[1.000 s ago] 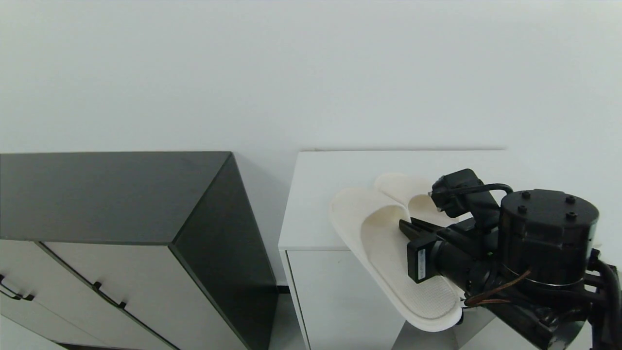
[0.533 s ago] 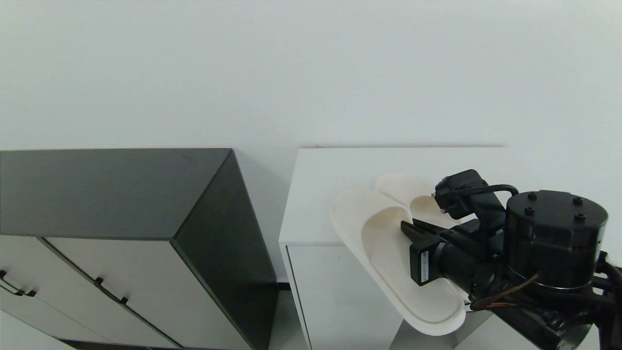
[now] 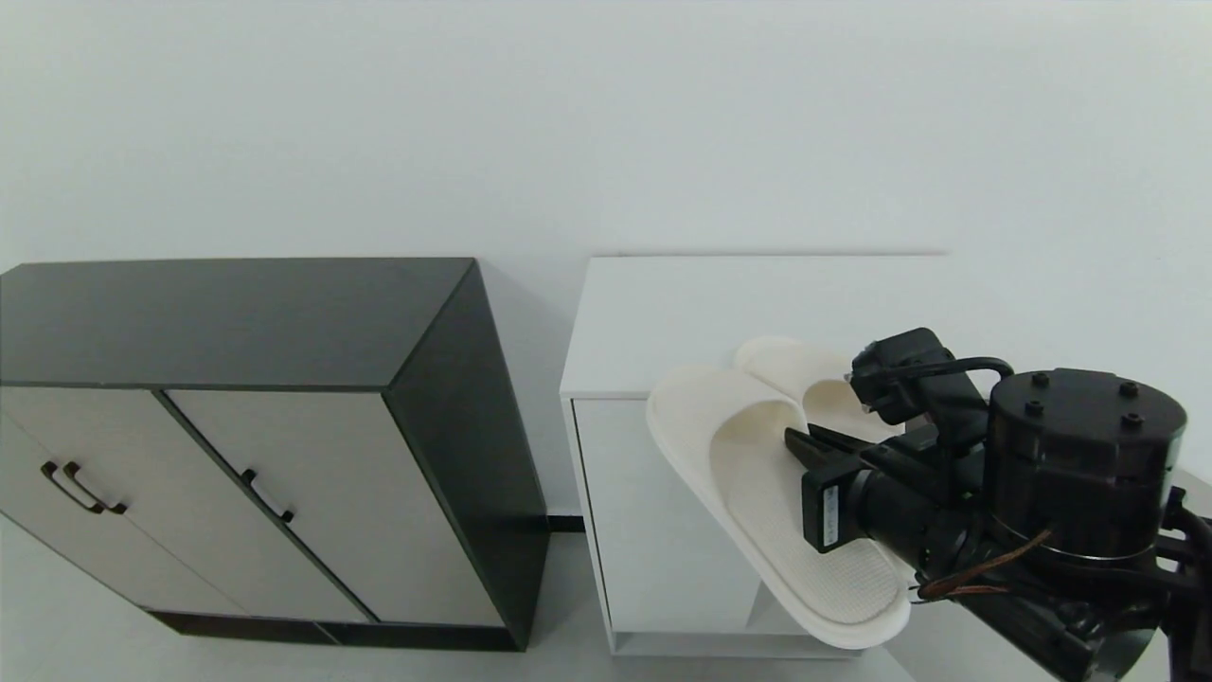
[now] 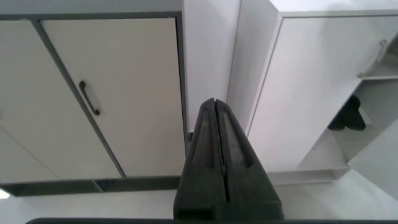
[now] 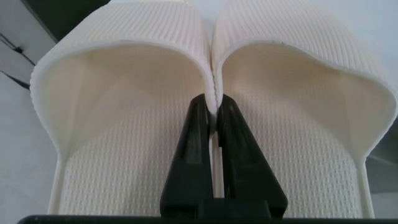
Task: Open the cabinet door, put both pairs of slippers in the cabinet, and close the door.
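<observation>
Right claw (image 5: 214, 107) grips two slippers (image 3: 748, 464) — dark cabinet (image 3: 237, 322), white cabinet (image 3: 720, 303) beyond.

Plain white wall (image 3: 606, 123), seemingly grey floor (image 3: 568, 654)

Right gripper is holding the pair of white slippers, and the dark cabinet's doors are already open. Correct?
Not quite. The dark cabinet's doors are shut, both flat against its front, as the head view shows. The rest stands: the right gripper is holding the pair of white slippers, pinched where their inner edges meet.
</observation>
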